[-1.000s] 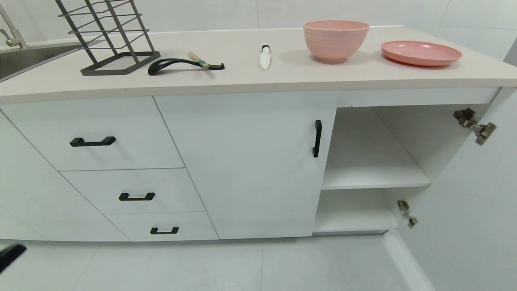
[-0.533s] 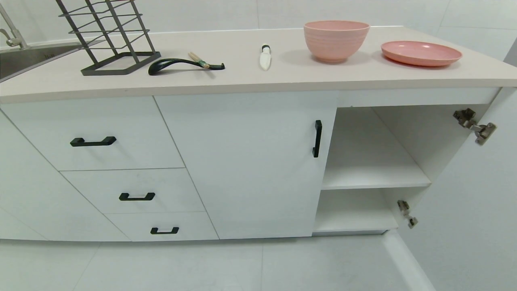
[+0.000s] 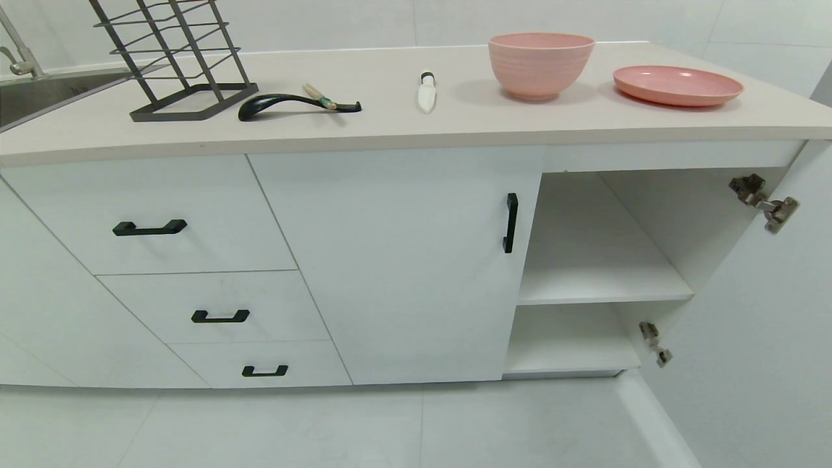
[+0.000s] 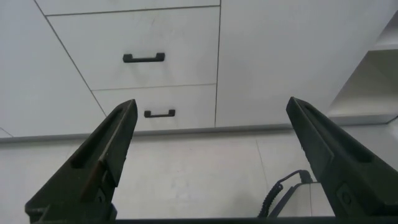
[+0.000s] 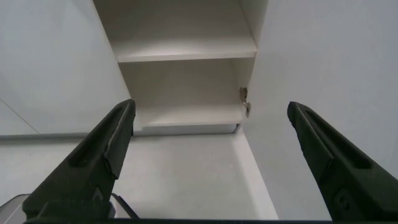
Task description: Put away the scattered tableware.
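Observation:
On the beige countertop (image 3: 390, 127) stand a pink bowl (image 3: 541, 65) and, to its right, a pink plate (image 3: 677, 85). Left of the bowl lies a small white knife (image 3: 426, 93). Farther left a black ladle (image 3: 286, 104) lies across wooden chopsticks (image 3: 319, 96). My left gripper (image 4: 211, 118) hangs open, well above the floor, facing the lower drawers (image 4: 134, 56). My right gripper (image 5: 211, 118) is open too, before the open cabinet shelves (image 5: 183, 50). Neither holds anything.
A black wire rack (image 3: 172, 62) stands at the counter's left beside a steel sink (image 3: 45, 91). Three drawers with black handles (image 3: 149, 227) sit below. The right cabinet door (image 3: 754, 312) stands swung open, showing two bare shelves (image 3: 598, 279).
A dark part at the head view's lower left edge one second ago has dropped out of view. The tableware has not moved.

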Robot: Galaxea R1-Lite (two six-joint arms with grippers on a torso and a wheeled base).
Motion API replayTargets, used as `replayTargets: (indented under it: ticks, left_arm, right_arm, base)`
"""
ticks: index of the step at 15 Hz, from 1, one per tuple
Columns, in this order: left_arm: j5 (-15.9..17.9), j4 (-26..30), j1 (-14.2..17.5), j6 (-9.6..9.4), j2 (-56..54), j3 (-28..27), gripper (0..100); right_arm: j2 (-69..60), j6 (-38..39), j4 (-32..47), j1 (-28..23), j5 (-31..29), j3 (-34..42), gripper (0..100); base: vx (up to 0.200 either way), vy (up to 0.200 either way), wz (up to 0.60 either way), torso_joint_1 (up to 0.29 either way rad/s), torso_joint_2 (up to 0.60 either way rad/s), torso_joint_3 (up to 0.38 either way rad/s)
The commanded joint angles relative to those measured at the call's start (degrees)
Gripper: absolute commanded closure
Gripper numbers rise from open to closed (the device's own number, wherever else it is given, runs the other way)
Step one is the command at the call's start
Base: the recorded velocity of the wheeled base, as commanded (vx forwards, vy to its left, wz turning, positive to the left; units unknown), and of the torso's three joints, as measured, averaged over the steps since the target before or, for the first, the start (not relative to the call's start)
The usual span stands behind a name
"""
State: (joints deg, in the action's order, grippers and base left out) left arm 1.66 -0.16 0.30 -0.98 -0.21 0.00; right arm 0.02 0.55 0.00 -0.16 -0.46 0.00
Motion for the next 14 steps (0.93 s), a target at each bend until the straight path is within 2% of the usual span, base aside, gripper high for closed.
replayTargets:
  ticks: [1, 3, 4, 7, 12, 14]
  left_arm:
    - [0.0, -0.1, 0.0, -0.17, 0.2, 0.0, 0]
    - [0.2, -0.3, 0.0, -3.51, 0.2, 0.0, 0]
    - [0.3, -0.1, 0.0, -4.03, 0.2, 0.0, 0]
    - [0.2, 0.0, 0.0, -3.33, 0.2, 0.0, 0]
    - [0.1, 0.0, 0.0, -3.24, 0.2, 0.0, 0]
    - [0.0, -0.1, 0.0, -3.33, 0.2, 0.0, 0]
  right_arm:
    - [0.0, 0.0, 0.1, 0.0, 0.0, 0.0, 0]
    - [0.0, 0.0, 0.1, 0.0, 0.0, 0.0, 0]
    - [0.0, 0.0, 0.1, 0.0, 0.0, 0.0, 0]
    - [0.0, -0.1, 0.1, 0.0, 0.1, 0.0, 0]
    - [0.0, 0.1, 0.1, 0.0, 0.0, 0.0, 0]
    - [0.0, 0.1, 0.1, 0.0, 0.0, 0.0, 0]
  base:
    - [0.0, 0.0, -0.6, 0.002, 0.0, -0.002]
    - [0.0, 0.0, -0.6, 0.005, 0.0, 0.0]
    - [0.0, 0.0, 0.0, 0.0, 0.0, 0.0]
    - [0.0, 0.0, 0.0, 0.0, 0.0, 0.0]
    - [0.0, 0.0, 0.0, 0.0, 0.0, 0.0]
    - [0.2, 0.0, 0.0, 0.0, 0.0, 0.002]
